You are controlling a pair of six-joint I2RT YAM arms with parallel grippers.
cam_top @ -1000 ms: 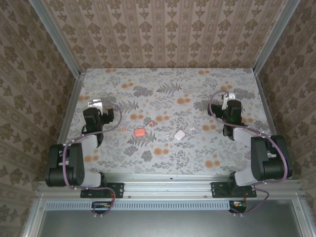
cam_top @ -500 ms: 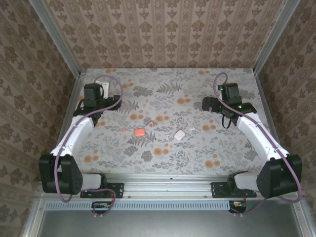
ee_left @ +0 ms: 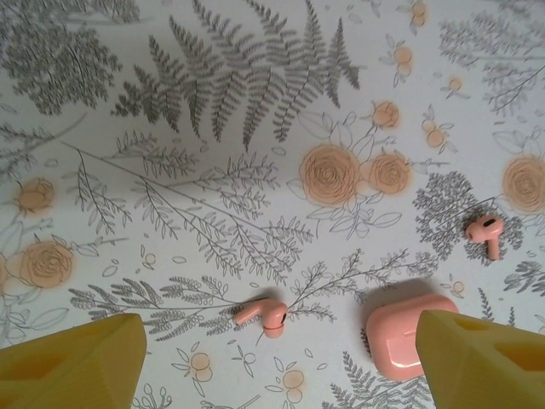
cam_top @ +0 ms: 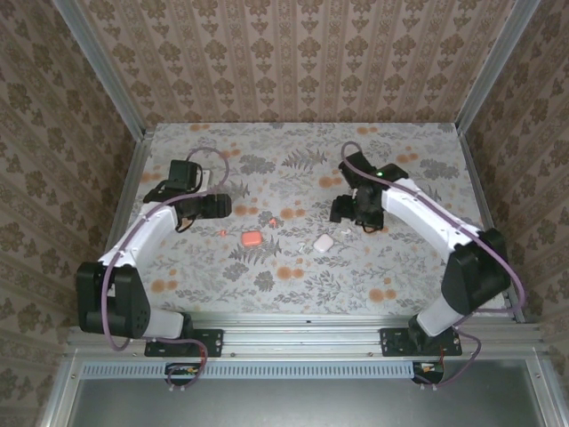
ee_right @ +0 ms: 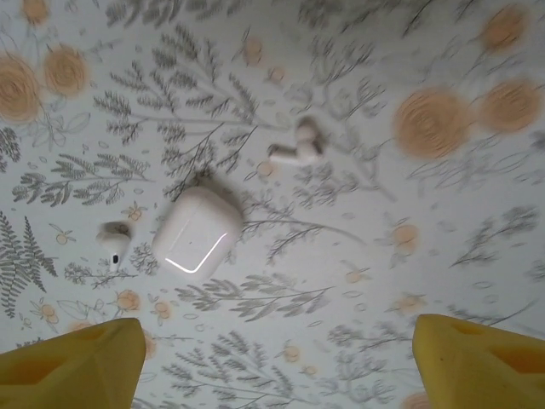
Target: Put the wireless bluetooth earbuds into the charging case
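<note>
- The left end effector [ee_left: 277, 365] is wide open above the desk [ee_left: 170, 51] and holds nothing.
- In its own view, one pink earbud [ee_left: 264, 315] lies close by at 12 o'clock. The pink case [ee_left: 402, 334] is at 3 o'clock and the other pink earbud [ee_left: 485, 232] at 2 o'clock.
- The right end effector [ee_right: 272, 365] is wide open and empty too.
- In its view, the white case [ee_right: 196, 230] lies at 11 o'clock. One white earbud [ee_right: 113, 241] is just beside it at 10 o'clock, and the other white earbud [ee_right: 296, 146] is farther off at 12 o'clock.
</note>
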